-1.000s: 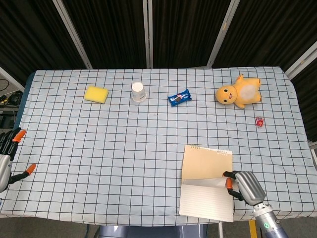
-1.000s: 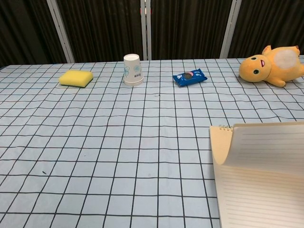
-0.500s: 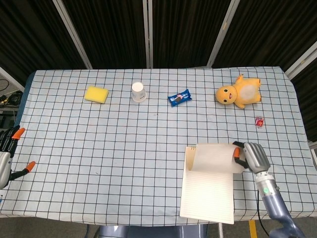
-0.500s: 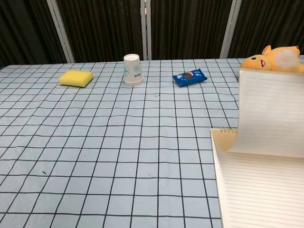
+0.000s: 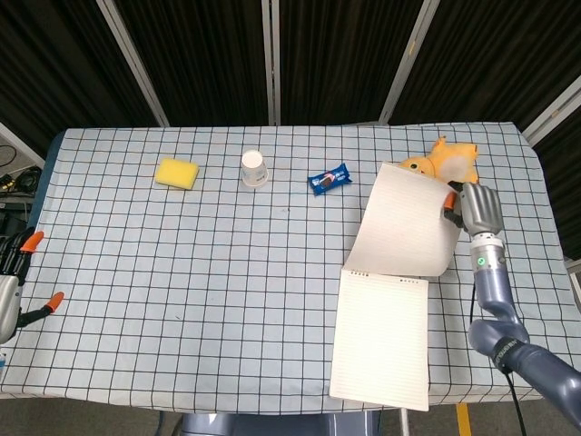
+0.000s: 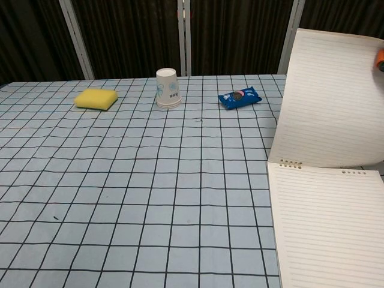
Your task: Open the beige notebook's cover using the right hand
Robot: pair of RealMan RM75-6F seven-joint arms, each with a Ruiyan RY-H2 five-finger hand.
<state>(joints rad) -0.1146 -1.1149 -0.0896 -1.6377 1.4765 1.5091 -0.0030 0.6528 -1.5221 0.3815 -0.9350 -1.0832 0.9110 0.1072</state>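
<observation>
The beige notebook [image 5: 381,341] lies at the front right of the table, its lined first page facing up. Its cover [image 5: 405,227] is lifted and swung back past upright, its lined inner side showing; it also stands tall in the chest view [image 6: 333,102]. My right hand [image 5: 474,209] pinches the cover's far right edge, above the table; only an orange fingertip [image 6: 380,59] shows at the chest view's right edge. My left hand [image 5: 11,282] hangs at the table's left edge, fingers apart, holding nothing.
A yellow sponge [image 5: 177,173], a white paper cup [image 5: 254,168] and a blue snack packet [image 5: 328,178] lie along the back of the checked tablecloth [image 5: 200,291]. A yellow plush toy [image 5: 447,159] sits partly hidden behind the raised cover.
My right hand has carried the cover up and back, from low over the page to past upright. The cover now hides much of the plush toy. The left hand has stayed put.
</observation>
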